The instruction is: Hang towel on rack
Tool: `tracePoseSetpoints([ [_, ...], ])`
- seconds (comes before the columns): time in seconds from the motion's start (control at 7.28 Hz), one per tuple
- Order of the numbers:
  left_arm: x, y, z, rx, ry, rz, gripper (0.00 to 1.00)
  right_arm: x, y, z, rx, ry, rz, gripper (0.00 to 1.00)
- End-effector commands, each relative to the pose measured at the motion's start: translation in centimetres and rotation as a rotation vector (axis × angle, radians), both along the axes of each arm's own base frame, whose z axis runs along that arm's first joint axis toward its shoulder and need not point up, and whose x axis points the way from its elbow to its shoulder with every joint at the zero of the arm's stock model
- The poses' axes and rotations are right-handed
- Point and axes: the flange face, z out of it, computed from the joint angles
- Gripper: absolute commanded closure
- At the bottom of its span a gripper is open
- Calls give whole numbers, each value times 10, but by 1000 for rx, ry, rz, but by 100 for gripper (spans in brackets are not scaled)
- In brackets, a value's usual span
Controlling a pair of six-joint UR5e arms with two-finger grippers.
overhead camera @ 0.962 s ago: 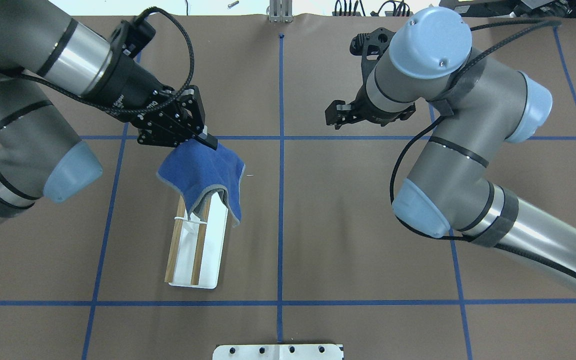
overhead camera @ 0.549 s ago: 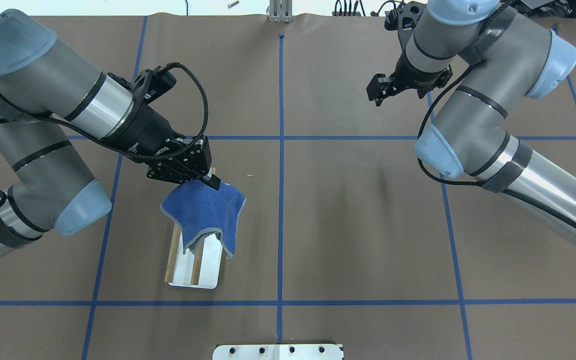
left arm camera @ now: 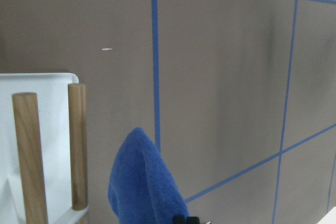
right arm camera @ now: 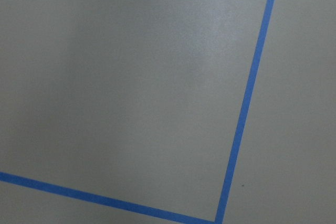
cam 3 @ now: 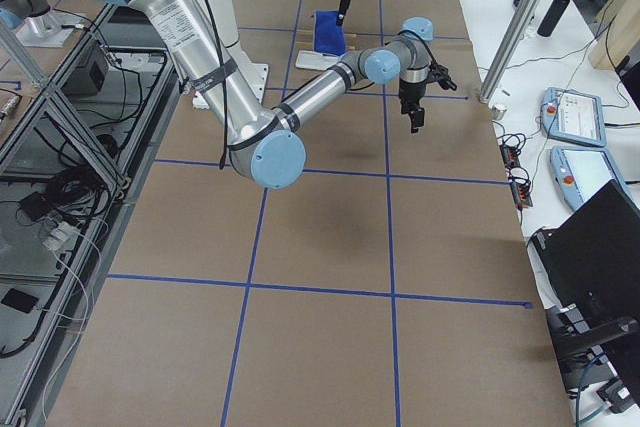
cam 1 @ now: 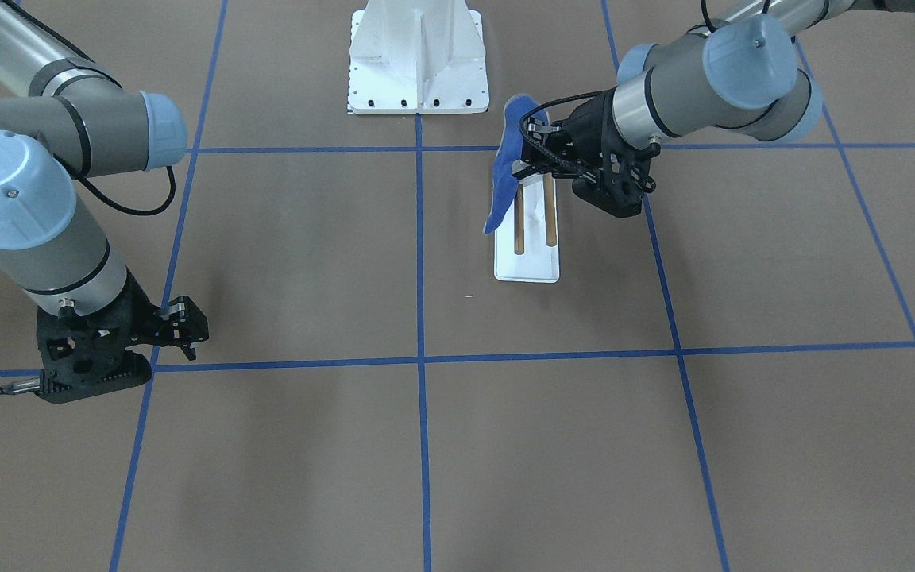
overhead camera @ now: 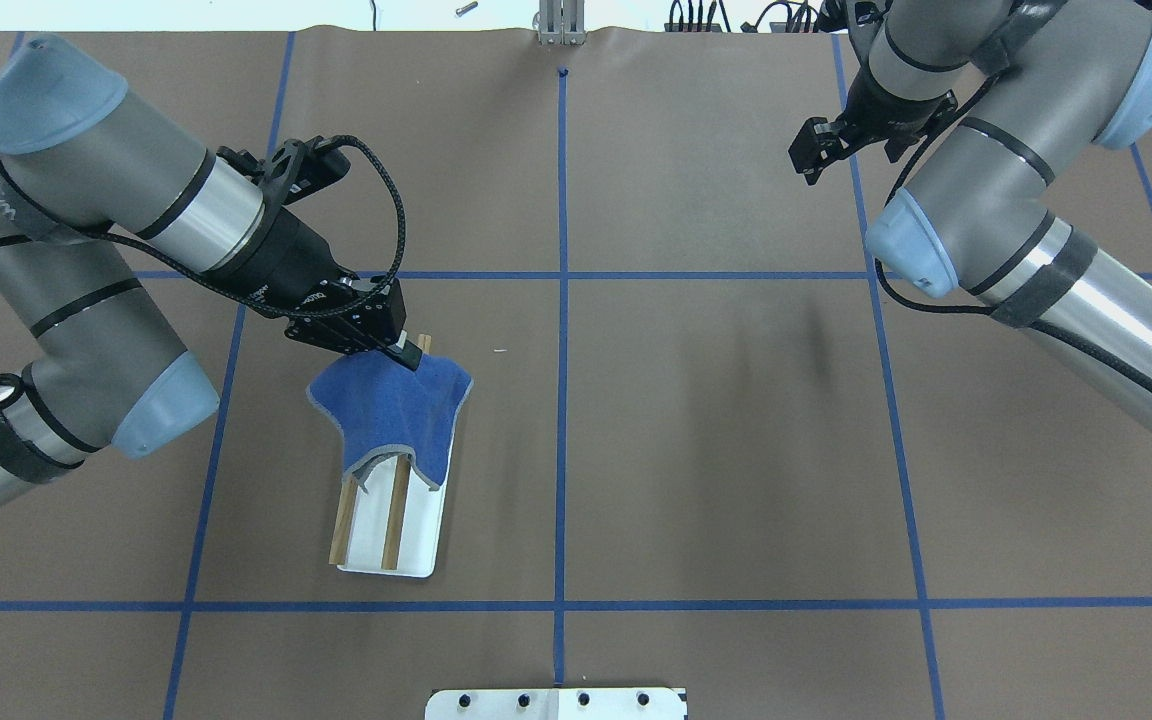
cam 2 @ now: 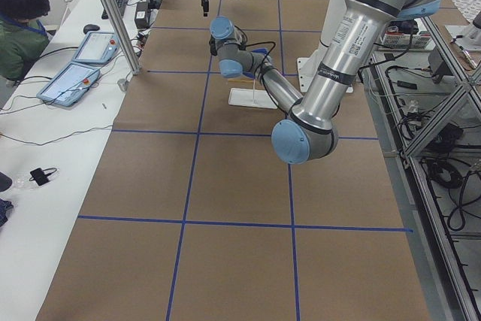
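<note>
Your left hand (overhead camera: pixel 414 358) is clamped on the far edge of the towel (overhead camera: pixel 391 415), which droops over the far end of the rack (overhead camera: pixel 406 545). Expect it to be light, floppy and prone to sliding, so grip an edge. Your right hand (overhead camera: pixel 814 152) hangs open, far right.

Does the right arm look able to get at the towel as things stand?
Likely yes: nothing stands between the right end effector and the towel, though it is far across the table.

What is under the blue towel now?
Under the towel lies the far part of the rack; the near ends of its dowels show. Whether cloth touches them is hidden.
</note>
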Motion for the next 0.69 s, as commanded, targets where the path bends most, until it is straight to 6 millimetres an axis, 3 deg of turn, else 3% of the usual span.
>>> tracePoseSetpoints([
  [0.0, -6, -14, 12, 13, -13, -19, 100, 2, -3, 3, -1, 4, -1, 0],
  [0.55, -3, -26, 46, 49, -56, -50, 100, 3, -4, 3, -1, 4, 1, 0],
])
